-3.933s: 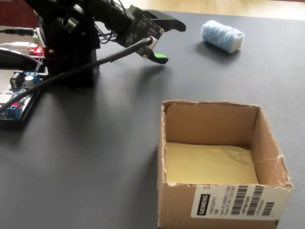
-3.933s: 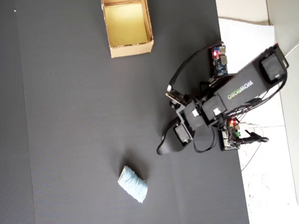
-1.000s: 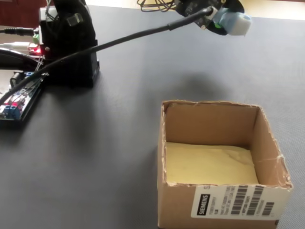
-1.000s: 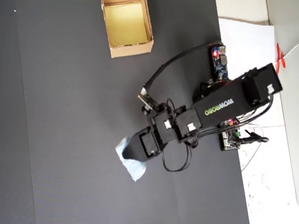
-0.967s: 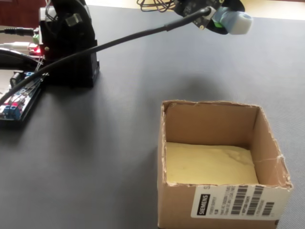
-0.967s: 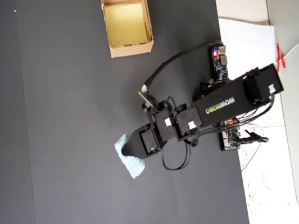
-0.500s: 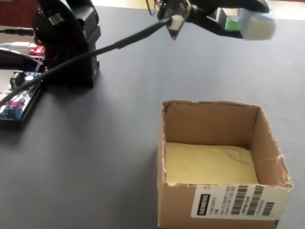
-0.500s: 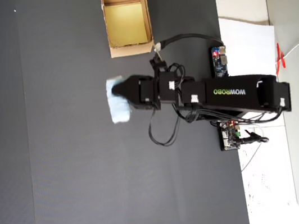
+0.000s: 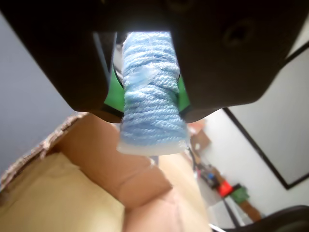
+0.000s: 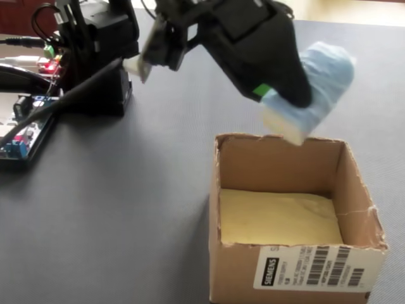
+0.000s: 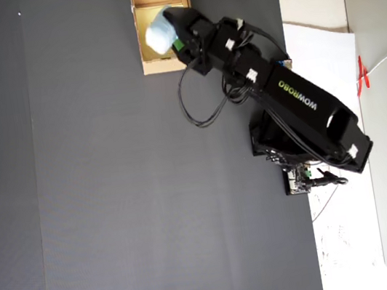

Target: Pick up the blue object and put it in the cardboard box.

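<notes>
Table: one dark grey mat-covered surface carried everything; a white strip ran along its right edge in the overhead view
Arm: one black arm reached from its base near the right edge toward the top edge in the overhead view, with circuit boards beside the base
Box: one cardboard box, open-topped and empty, stood at the top edge in the overhead view; a barcode label was on its near wall in the fixed view
Claw: one, clamped on the blue object, its green-padded jaws pressing both sides in the wrist view
Blue object: one pale blue wound lump, held in the air, tilted, above the box's far wall in the fixed view; the overhead view placed it over the opening
Progress: carrying looked almost done, with only the release left
Risk: the lump seemed to hang over the far rim rather than the middle, so letting go here could have bounced it off the wall onto the table
Risk: being soft and squeezed, it could have clung to one pad and dropped crookedly
</notes>
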